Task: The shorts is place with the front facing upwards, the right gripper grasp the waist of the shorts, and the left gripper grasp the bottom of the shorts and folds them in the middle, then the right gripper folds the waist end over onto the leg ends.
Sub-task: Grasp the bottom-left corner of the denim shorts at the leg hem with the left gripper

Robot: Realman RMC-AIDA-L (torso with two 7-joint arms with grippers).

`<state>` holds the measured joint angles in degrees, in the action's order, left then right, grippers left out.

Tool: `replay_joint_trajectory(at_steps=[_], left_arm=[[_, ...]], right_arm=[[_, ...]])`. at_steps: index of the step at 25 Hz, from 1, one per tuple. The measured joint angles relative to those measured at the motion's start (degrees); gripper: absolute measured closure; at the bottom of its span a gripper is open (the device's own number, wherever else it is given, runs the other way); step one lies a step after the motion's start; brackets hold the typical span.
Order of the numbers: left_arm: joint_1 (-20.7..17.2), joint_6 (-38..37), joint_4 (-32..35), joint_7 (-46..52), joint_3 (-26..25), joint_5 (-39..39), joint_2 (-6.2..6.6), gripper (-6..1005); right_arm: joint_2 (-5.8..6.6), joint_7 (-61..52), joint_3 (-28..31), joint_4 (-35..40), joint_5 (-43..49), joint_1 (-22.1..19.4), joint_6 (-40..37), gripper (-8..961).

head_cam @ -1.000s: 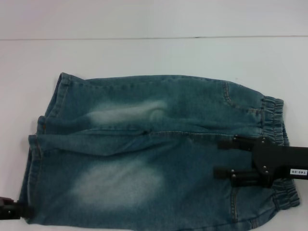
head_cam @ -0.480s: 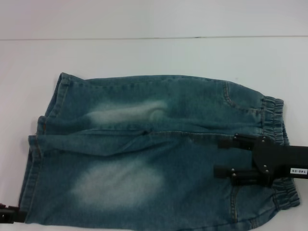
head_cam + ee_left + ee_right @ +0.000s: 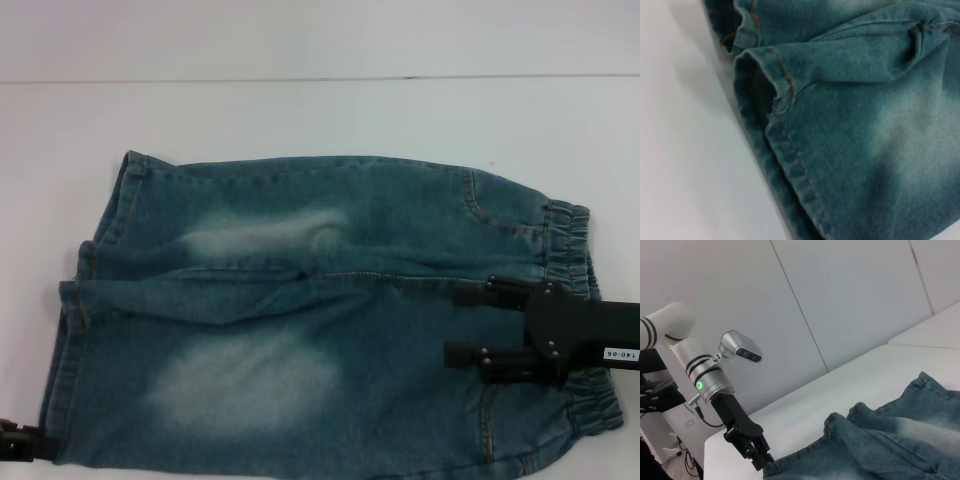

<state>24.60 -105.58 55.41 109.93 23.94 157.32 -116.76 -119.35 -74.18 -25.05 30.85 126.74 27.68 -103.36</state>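
The blue-green denim shorts [image 3: 300, 320] lie flat on the white table, front up. The gathered waist [image 3: 572, 240] is on the right and the hemmed leg ends [image 3: 70, 330] are on the left. My right gripper [image 3: 452, 325] is open, its two fingers spread above the denim just inside the waistband. Only a tip of my left gripper [image 3: 20, 440] shows in the head view, at the near corner of the bottom of the shorts. In the right wrist view the left gripper [image 3: 757, 456] is right at the hem edge [image 3: 790, 466]. The left wrist view shows the leg hem [image 3: 785, 150] up close.
White table [image 3: 320, 110] spreads beyond the shorts, with its far edge against a pale wall [image 3: 320, 40]. The silver left wrist with a green ring light [image 3: 707, 380] slopes down to the table's corner.
The left gripper has drawn back a little from the near leg hem toward the picture's corner. The right gripper and the shorts have stayed put.
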Motion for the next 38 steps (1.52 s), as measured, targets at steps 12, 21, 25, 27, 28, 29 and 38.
replay_joint_trajectory(at_steps=[12,21,25,27,28,29,38], left_arm=[[-0.05,-2.55,5.9,-1.42,3.09,-0.4,-2.76,737],[0.0,-3.01,9.06,-1.98,3.19,-0.97,-4.0,859],[0.07,-2.9,9.66,-2.03,3.23,-1.17,-4.32,859],[0.08,-2.86,9.69,-2.06,3.28,-1.27,-4.38,859],[0.09,-2.84,9.7,-2.08,3.29,-1.4,-4.38,859],[0.1,-2.84,9.72,-2.1,3.28,-1.58,-4.38,859],[0.28,-3.15,10.09,-1.45,2.49,-4.23,-4.01,860]], right_arm=[[0.22,-0.02,0.35,0.0,-0.01,-0.17,-0.53,22],[0.27,-0.06,0.42,0.0,0.0,-0.26,-0.62,22],[0.26,-0.17,0.44,0.0,0.0,-0.26,-0.62,23],[0.26,-0.37,0.44,0.0,-0.01,-0.26,-0.62,23],[0.26,-0.45,0.45,0.0,-0.02,-0.26,-0.62,23],[0.27,-0.53,0.48,0.01,-0.02,-0.26,-0.62,23],[0.48,-0.62,1.01,0.09,-0.17,-0.26,-0.62,24]])
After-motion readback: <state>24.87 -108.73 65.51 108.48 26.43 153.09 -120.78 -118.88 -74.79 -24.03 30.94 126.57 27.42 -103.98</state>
